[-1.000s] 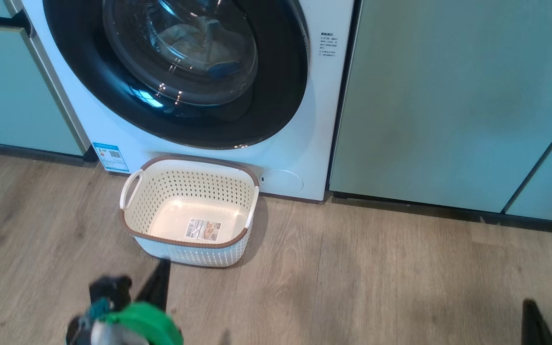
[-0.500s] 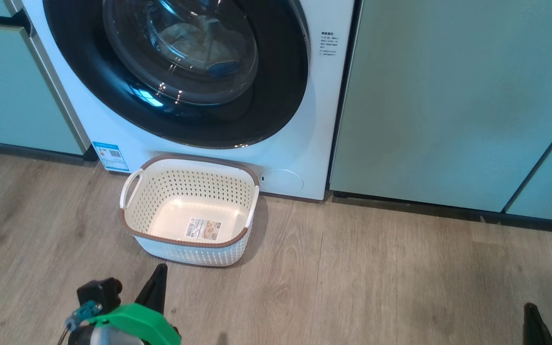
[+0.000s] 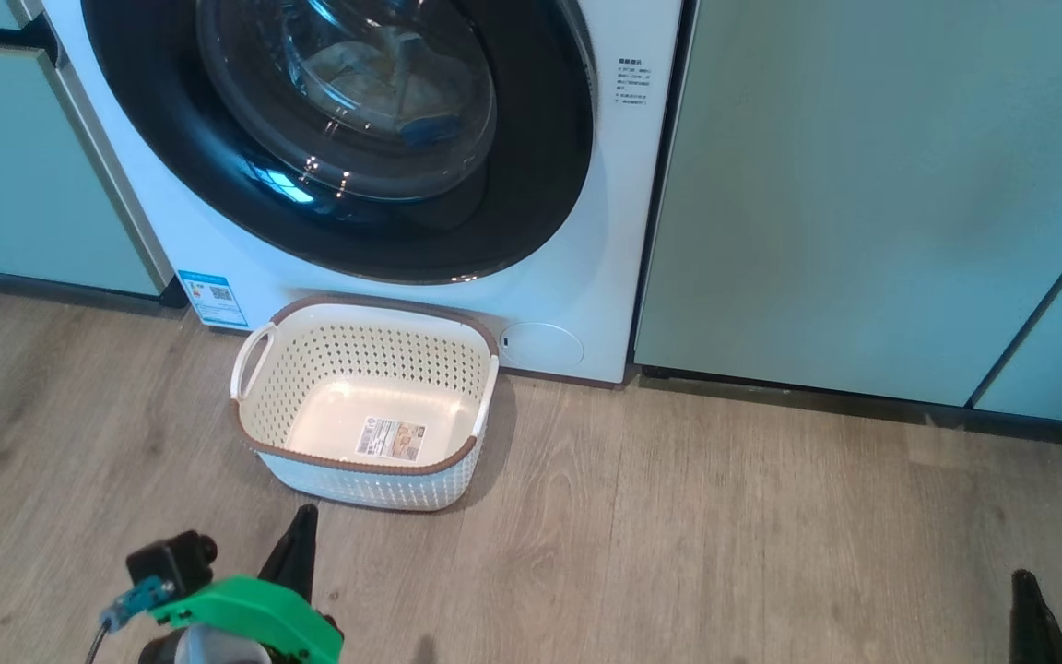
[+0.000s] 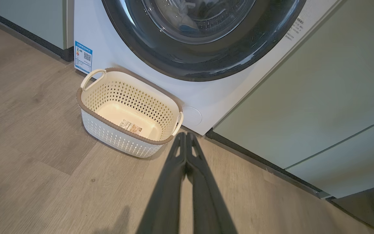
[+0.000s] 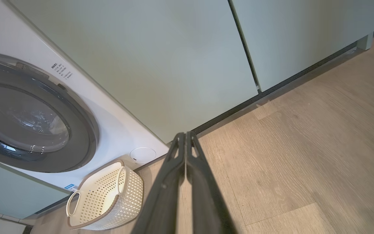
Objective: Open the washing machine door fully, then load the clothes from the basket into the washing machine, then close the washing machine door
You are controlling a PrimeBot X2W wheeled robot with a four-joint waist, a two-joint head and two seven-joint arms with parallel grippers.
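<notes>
at twelve o'clock, pale clothes (image 3: 374,88) seemingly sit behind the shut black-rimmed glass door (image 3: 171,157); cream perforated plastic basket (image 3: 356,466) at six, empty; left end effector (image 3: 302,527) and right end effector (image 3: 1025,590), pressed together, barely drifted: task looks finished.

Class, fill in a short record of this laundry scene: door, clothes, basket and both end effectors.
Washing machine door: shut
Clothes: inside the washing machine, seen through the door
Basket: empty, on the floor before the machine
Left end effector: shut, holding nothing
Right end effector: shut, holding nothing
</notes>
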